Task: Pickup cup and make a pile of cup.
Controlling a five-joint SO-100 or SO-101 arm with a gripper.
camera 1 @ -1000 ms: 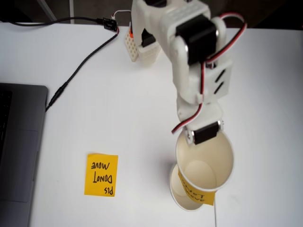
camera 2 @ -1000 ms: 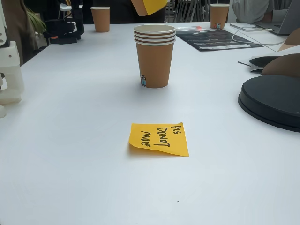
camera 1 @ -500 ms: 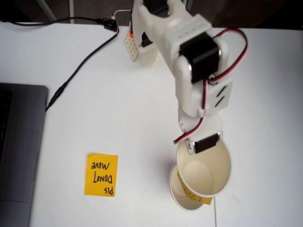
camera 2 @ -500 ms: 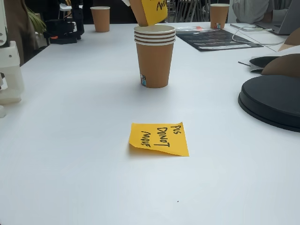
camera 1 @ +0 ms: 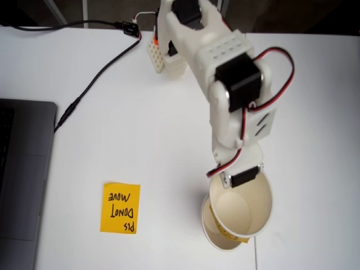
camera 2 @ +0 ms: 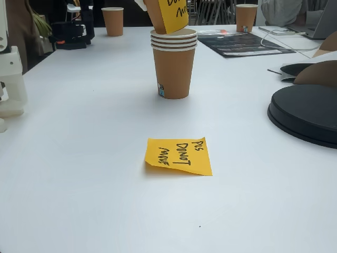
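Gripper [camera 1: 239,181] clamped on tilted cup [camera 1: 241,207] rim, cup base entering pile of cup [camera 2: 174,63] below

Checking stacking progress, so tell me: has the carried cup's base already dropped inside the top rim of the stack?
No: in a fixed view the carried cup hangs tilted with its base above the stack.

At lower right of a fixed view, the held cup [camera 1: 241,207] hangs tilted at the arm's gripper [camera 1: 236,179], above and overlapping the pile of cup [camera 1: 212,232] on the table [camera 1: 140,129]; a sticky note [camera 1: 120,207] lies to their left, a laptop [camera 1: 22,180] at the left edge. In another fixed view, the pile [camera 2: 174,63] stands behind the note [camera 2: 179,156]
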